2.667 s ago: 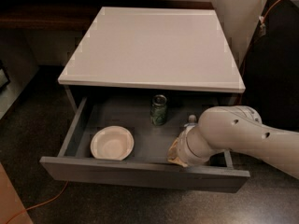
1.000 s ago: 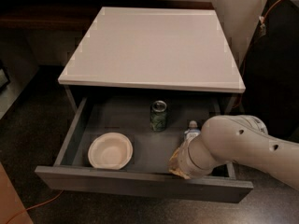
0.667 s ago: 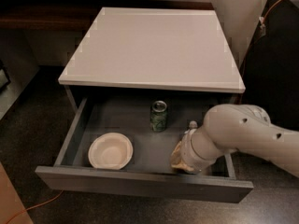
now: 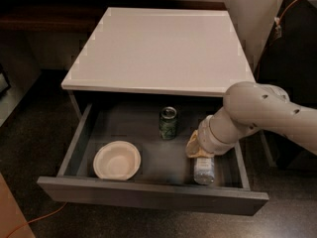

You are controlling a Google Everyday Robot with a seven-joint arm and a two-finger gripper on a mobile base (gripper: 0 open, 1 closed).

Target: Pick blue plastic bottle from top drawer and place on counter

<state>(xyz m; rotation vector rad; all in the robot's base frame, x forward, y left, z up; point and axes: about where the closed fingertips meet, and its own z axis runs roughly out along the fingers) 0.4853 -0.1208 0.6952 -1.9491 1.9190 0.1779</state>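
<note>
The top drawer is pulled out below the white counter. The blue plastic bottle is in the drawer's right part, near the drawer front, and its upper end is hidden by my wrist. My gripper is down inside the drawer, right at the bottle's upper end. It is mostly covered by my pale arm, which comes in from the right. I cannot tell whether it holds the bottle.
A dark green drinks can stands upright in the middle of the drawer, left of my gripper. A white bowl sits in the drawer's left front. An orange cable lies on the dark floor at the lower left.
My arm has risen and moved toward the counter. The bottle now shows below my wrist, closer to the drawer front. The can and bowl have not moved.
</note>
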